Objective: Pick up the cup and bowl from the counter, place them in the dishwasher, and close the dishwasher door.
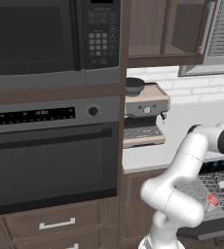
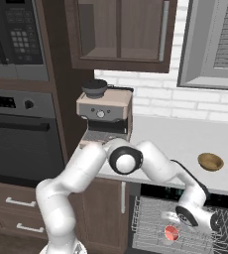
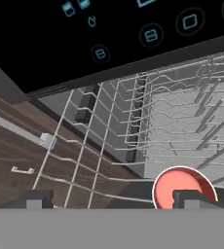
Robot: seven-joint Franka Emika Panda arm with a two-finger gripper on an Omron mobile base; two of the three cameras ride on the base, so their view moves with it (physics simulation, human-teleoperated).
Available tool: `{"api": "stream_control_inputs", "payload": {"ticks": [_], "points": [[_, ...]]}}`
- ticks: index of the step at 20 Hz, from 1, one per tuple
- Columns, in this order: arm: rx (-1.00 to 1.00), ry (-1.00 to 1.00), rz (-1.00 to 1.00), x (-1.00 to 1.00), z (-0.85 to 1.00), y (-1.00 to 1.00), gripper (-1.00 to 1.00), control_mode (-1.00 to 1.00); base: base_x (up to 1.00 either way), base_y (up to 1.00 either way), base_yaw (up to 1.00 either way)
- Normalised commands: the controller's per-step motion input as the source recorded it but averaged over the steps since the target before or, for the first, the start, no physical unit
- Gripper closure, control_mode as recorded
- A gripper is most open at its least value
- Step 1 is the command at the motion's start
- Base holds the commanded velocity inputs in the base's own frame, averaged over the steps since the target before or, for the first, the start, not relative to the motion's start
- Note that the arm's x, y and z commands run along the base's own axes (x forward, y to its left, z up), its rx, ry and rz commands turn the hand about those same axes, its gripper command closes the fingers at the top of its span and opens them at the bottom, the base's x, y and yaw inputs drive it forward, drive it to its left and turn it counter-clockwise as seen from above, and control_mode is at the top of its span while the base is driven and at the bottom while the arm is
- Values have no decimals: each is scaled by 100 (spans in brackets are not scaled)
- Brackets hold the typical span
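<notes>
Left base view
Cup [image 1: 212, 200]: small and red, lying in the grey wire rack [image 1: 209, 187] of the dishwasher [image 1: 216, 194], toward the rack's front edge.
Arm: bends down from the lower right toward the rack; the hand itself is hard to make out here.
Counter [image 1: 182, 131]: pale slab, with an espresso machine [image 1: 144, 114] at its left end against the oven cabinet.
Vessel [image 1: 134, 86]: black, pot-like, standing on top of the espresso machine.

Right base view
Bowl [image 2: 210, 161]: tan and rounded, upright on the counter [image 2: 185, 141] near its front edge, toward the right end, well apart from the espresso machine [image 2: 105, 114].
Dishwasher [image 2: 185, 223]: open below the counter, rack [image 2: 150, 223] pulled out.
Cup [image 2: 171, 232]: in the rack, just beside and below the hand.
Gripper [image 2: 178, 229]: low over the rack; how the jaws stand cannot be told from this side.

Hand view
Gripper [image 3: 114, 200]: jaws spread wide, holding nothing; one dark fingertip [image 3: 36, 199] sits far left, the other at the right.
Cup [image 3: 182, 187]: mouth facing the camera, pale red inside, lying among the rack [image 3: 109, 141] wires, just behind the right fingertip and not between the two.
Rack contents: the cup, among bare tines.
</notes>
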Motion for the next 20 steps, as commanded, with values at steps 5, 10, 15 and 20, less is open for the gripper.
{"api": "stream_control_inputs", "payload": {"ticks": [5,10,15,20], "points": [[0,-1,0,-36,100,-2,-100,-100,0,0,0],[0,-1,0,-13,100,0,-100,-100,0,0,0],[-7,0,0,0,100,0,-100,-100,0,0,0],[-23,5,0,15,95,0,-100,-100,0,0,0]]}}
